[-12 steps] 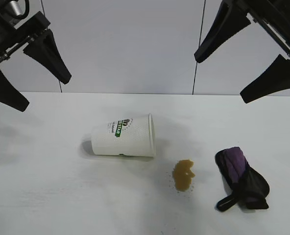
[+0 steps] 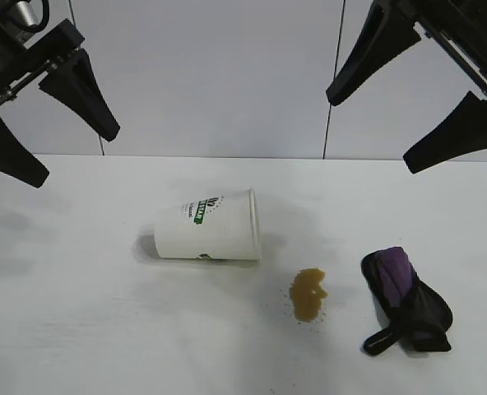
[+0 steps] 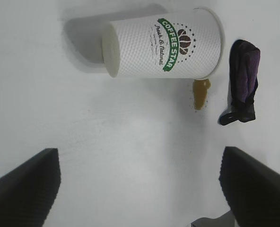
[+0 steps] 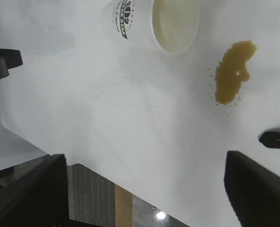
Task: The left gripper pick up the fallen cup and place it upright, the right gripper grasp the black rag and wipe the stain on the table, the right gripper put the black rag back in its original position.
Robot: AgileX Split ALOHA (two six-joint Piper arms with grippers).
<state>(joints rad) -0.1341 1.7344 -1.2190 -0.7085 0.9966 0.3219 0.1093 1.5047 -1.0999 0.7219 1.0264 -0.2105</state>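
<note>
Fallen cup [image 2: 206,229] lies on its side on the counter [image 2: 79,329], about mid-counter, mouth toward the right, base toward the left. Stain [image 2: 308,295] sits on the counter just right of and nearer the camera than the cup mouth, close but apart. Black rag [image 2: 404,301] lies right of the stain, near it, not touching. Wall [image 2: 219,74] behind the counter. Left gripper [image 2: 31,123] hangs above the far left, right gripper [image 2: 408,115] above the far right, both well clear of everything.
</note>
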